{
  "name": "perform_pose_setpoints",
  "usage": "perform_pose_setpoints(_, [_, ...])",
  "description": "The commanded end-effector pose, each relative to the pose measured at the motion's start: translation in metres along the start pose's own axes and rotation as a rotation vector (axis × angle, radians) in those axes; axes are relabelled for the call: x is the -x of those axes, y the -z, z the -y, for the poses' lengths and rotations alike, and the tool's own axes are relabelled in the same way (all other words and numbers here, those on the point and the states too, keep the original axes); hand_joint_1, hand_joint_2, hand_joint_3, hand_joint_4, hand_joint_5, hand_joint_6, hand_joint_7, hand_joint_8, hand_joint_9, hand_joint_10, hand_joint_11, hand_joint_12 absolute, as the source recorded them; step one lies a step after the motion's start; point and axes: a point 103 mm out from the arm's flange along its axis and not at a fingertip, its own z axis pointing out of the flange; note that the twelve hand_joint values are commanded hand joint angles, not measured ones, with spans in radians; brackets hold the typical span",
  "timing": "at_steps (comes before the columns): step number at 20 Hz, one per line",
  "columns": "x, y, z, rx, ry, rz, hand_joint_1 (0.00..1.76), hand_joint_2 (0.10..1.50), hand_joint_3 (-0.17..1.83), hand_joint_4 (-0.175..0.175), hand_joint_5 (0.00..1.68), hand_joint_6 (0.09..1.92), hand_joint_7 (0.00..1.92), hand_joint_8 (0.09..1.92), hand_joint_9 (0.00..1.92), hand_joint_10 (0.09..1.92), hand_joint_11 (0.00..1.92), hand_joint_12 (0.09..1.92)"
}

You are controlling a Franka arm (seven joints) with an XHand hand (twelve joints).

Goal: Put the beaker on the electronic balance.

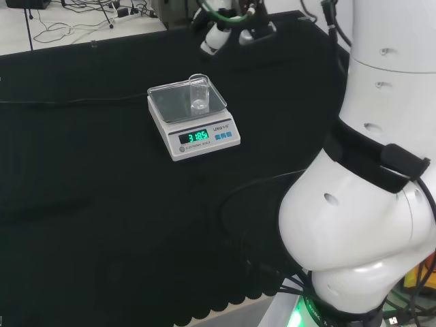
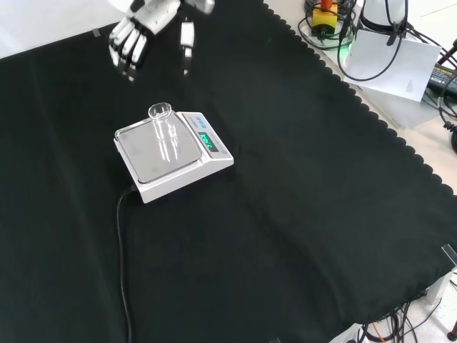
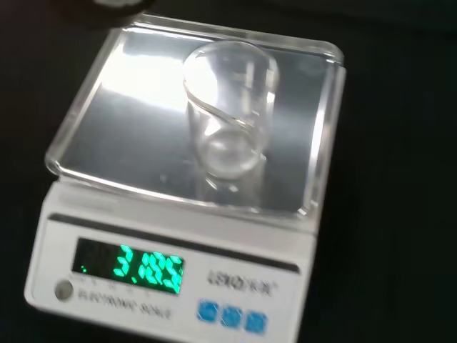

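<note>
I see the beaker (image 2: 164, 132) standing upright on the electronic balance's (image 2: 171, 153) pan, left of centre in the front view, so my hand (image 2: 132, 39) hangs released at upper left, clear of the reading.

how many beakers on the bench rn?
1. The clear beaker stands upright on the pan of the balance; the hand is apart from it. Clear ware elsewhere could escape notice.

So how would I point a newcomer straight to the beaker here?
Find the white electronic balance with the lit green display, alone on the black cloth. On its shiny metal pan stands a small clear glass beaker, upright and apparently empty. It is the one see-through thing there, with the black-and-white hand apart from it.
</note>
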Motion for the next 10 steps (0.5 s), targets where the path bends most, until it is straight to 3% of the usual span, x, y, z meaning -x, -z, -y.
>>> perform_pose_setpoints(1, [0.069,-0.02,0.097,-0.026,-0.123,-0.034,0.78,0.94,-0.06,-0.034,0.63,0.12,0.45,0.64,0.52,0.79,0.27,1.38])
perform_pose_setpoints(3, [0.082,-0.025,0.122,-0.017,-0.143,-0.051,0.81,0.98,-0.08,-0.042,0.66,0.31,0.53,0.66,0.68,0.71,0.42,1.35])
perform_pose_setpoints(6, [0.103,-0.033,0.158,0.005,-0.171,-0.084,0.82,1.02,-0.15,-0.048,0.62,0.58,0.58,0.67,0.75,0.69,0.49,1.33])
perform_pose_setpoints(10, [0.117,-0.048,0.195,0.029,-0.189,-0.107,0.83,1.04,-0.17,-0.05,0.63,0.66,0.61,0.68,0.77,0.69,0.5,1.33])
